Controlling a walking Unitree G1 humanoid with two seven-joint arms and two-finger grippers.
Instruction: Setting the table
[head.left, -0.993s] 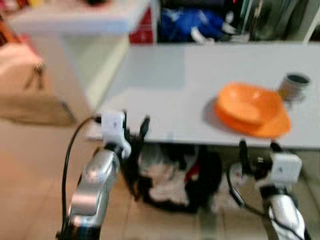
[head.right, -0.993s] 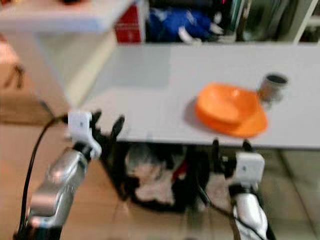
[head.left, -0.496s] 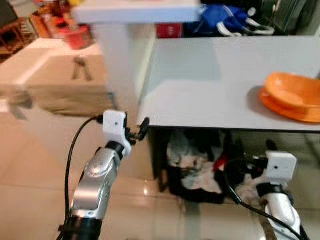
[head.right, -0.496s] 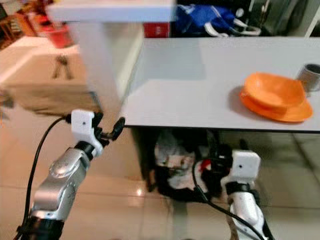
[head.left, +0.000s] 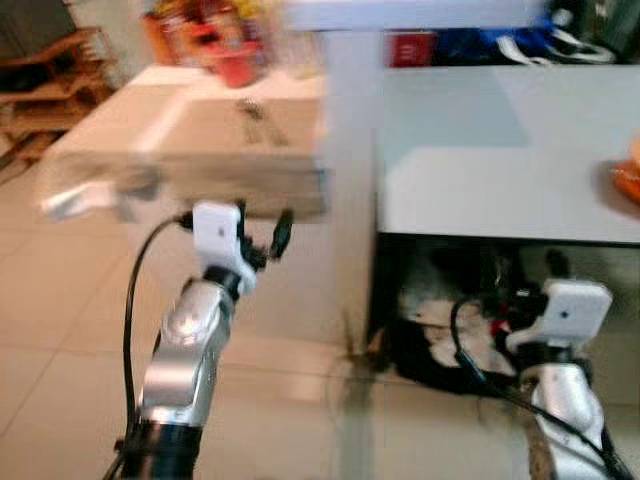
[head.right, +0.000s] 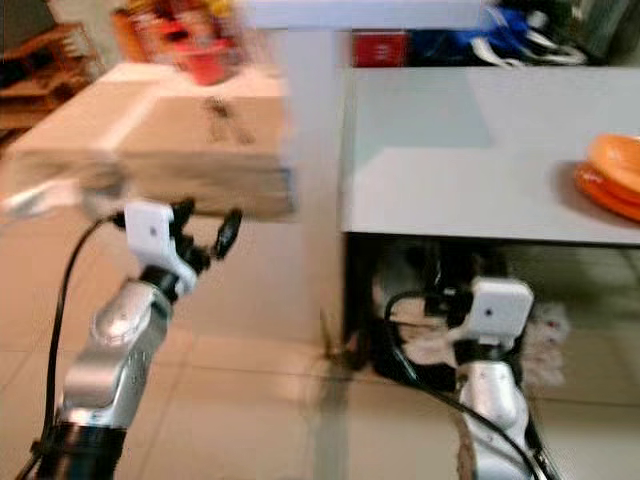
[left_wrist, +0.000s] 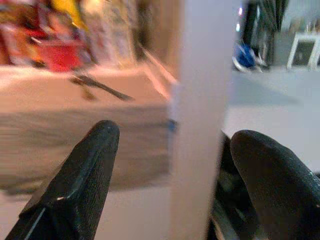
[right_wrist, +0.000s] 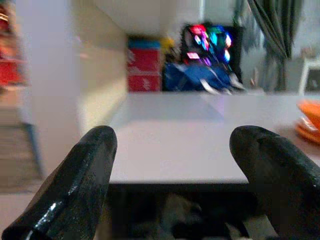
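A stack of orange plates (head.right: 612, 175) lies on the grey table (head.left: 500, 170), at the right edge of the eye views and also at the edge of the right wrist view (right_wrist: 311, 120). My left gripper (head.left: 262, 238) is raised in front of a beige counter, well left of the table, open and holding nothing. My right gripper (head.left: 528, 288) hangs low before the table's front edge, open and holding nothing. In the left wrist view the fingers (left_wrist: 80, 175) frame a white pillar. The right wrist view's fingers (right_wrist: 80, 175) frame the table top.
A white pillar (head.left: 350, 150) stands between the table and a beige counter (head.left: 190, 140) with cutlery (head.left: 252, 108) on it. Red and coloured items (head.left: 225, 40) sit behind the counter. Dark bags and cloth (head.left: 450, 315) lie under the table. Tiled floor (head.left: 60, 330) spreads to the left.
The view has swung left: the table and orange plates slid toward the right edge, the cup left the picture, and the beige counter came in. Both grippers stay open.
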